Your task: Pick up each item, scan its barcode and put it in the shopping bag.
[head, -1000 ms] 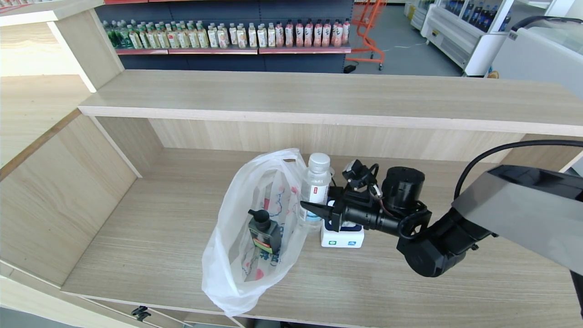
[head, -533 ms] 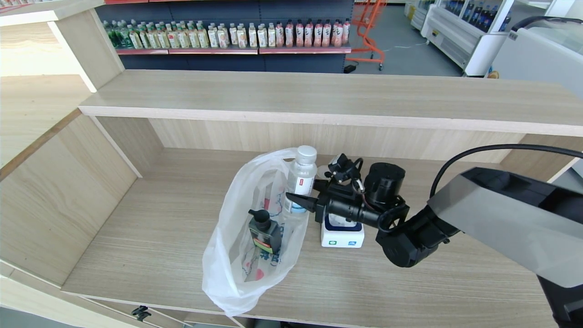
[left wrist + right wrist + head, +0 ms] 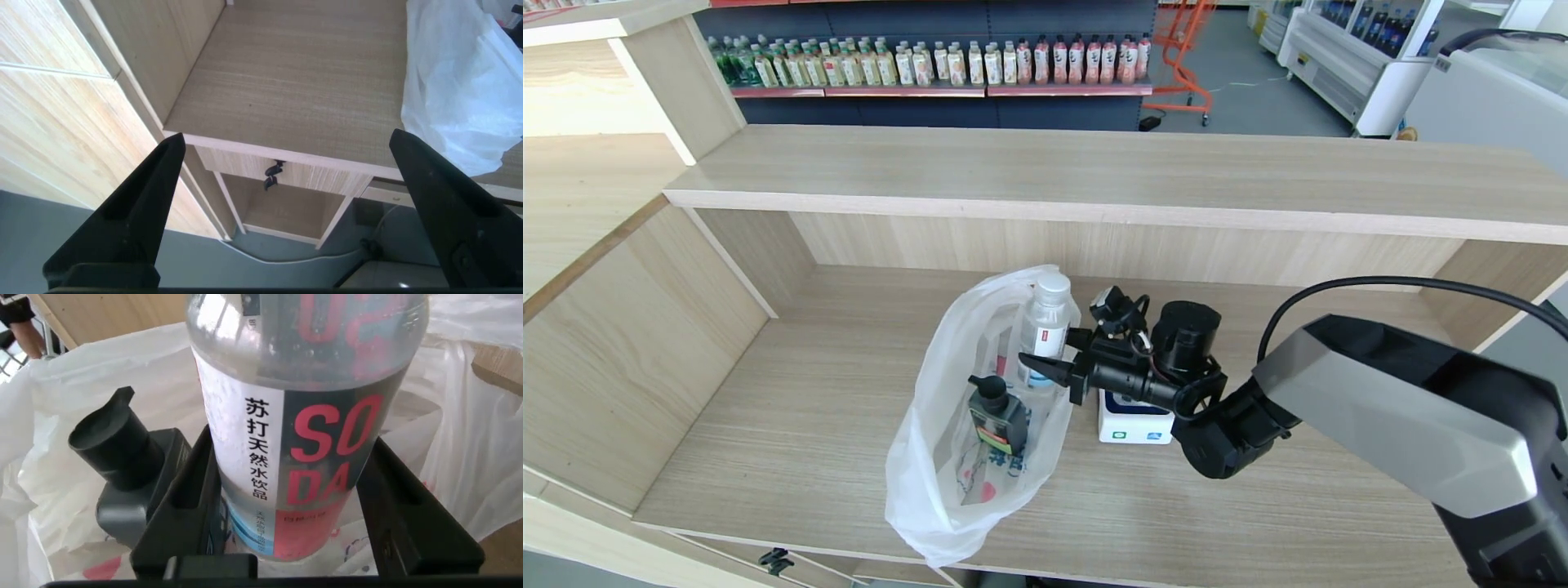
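Okay, right gripper [image 3: 1042,361] has the soda bottle [image 3: 1045,322] clamped: one finger on either side, low on the body, bottle upright w/ white cap on top. Right wrist cam backs it up: both black fingers pressed vs the clear plastic, red-and-white label facing the lens.

Bottle sits at the mouth of the shopping bag [image 3: 947,490], on the far-right part of the opening, its lower half inside the bag, in front of the thin white plastic. Can't tell if the base touches anything below.

Inside the bag is a black container [image 3: 996,420] w/ a black spout cap & an orange-green label. It stands near the middle, just beside the bottle and nearer the robot.

Bag itself stands open on the tabletop [image 3: 768,441], near end sagging over the front edge. Just right of the bag is a small white box [image 3: 1135,425] w/ a blue top, on the tabletop and partly under the right arm.

Over to the left gripper [image 3: 288,140]: fingers spread wide, out past the tabletop's front edge on the left side, w/ the wood surface & the bag's bulging corner ahead of it. Well apart from the bottle.

Background: a wooden ledge [image 3: 1094,171] runs above the work area, and beyond it a store shelf [image 3: 907,92] carries rows of drink bottles [image 3: 931,64].
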You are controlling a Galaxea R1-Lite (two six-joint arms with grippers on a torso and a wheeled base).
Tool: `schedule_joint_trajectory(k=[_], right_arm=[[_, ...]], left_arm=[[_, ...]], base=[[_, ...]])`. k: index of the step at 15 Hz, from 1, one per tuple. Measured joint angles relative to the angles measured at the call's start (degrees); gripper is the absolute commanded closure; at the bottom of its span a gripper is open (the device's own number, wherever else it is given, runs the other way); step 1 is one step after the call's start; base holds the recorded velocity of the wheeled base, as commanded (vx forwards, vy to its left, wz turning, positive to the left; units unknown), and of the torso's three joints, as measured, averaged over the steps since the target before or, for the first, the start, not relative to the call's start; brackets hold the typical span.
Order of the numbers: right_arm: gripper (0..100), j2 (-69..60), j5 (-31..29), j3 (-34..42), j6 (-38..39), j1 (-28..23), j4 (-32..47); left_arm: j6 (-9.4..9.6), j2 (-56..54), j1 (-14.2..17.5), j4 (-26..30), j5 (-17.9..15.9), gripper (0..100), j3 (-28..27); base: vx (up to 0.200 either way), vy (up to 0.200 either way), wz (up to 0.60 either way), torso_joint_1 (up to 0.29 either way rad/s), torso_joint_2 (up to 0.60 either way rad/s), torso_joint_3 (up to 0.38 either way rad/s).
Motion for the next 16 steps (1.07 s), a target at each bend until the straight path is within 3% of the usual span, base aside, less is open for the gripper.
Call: schedule_joint_trajectory(k=[5, 6, 11, 16], right_arm=[[100, 1.7, 0.1, -0.6, -2.3, 0.7, 0.1], [0, 1.8, 0.1, -0.6, -2.4, 0.6, 0.3], [0, 1.4, 0.8, -0.5, -2.0, 0.6, 0.2], [0, -5.8, 0.9, 3.7, 11.4, -1.4, 0.4]], left_arm=[[0.0, 0.0, 0.0, 0.0, 0.0, 0, 0.0], [-0.02, 0.0, 0.0, 0.0, 0.0, 0, 0.0], [0.0, 0.0, 0.0, 0.0, 0.0, 0, 0.0], [-0.02, 0.0, 0.0, 0.0, 0.0, 0, 0.0]], base=[[0.0, 0.0, 0.0, 0.0, 0.0, 0.0], [0.0, 0.0, 0.0, 0.0, 0.0, 0.0], [0.0, 0.0, 0.0, 0.0, 0.0, 0.0], [0.0, 0.0, 0.0, 0.0, 0.0, 0.0]])
